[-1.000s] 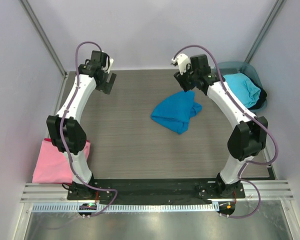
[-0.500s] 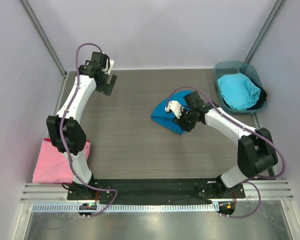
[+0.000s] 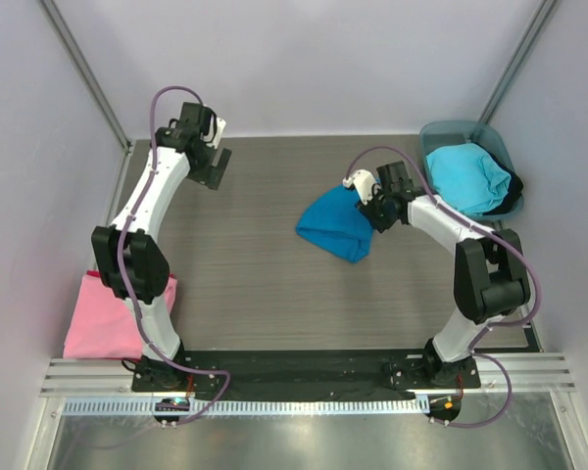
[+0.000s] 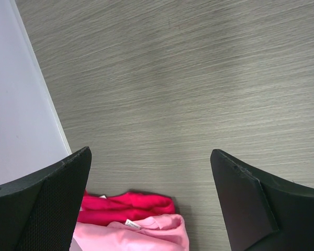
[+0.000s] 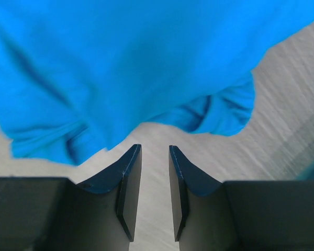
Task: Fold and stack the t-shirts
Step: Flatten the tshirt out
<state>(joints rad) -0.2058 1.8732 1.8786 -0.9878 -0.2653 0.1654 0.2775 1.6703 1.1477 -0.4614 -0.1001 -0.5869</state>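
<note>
A deep blue t-shirt lies crumpled in the middle of the table. My right gripper is low at its right edge. In the right wrist view the shirt lies just beyond the gripper, whose jaws are a narrow gap apart with only bare table between them. My left gripper is wide open and empty, raised at the far left. A folded pink t-shirt lies at the near left edge. It also shows in the left wrist view. A cyan t-shirt lies in the tub.
The translucent teal tub stands at the far right corner, with something black at its right side. A red cloth lies under the pink shirt. Grey walls stand close on the left, right and back.
My right arm swung from the far side down across the blue shirt, then back to its right edge. The shirt's right lobe has not visibly shifted. The left arm has hardly moved.
</note>
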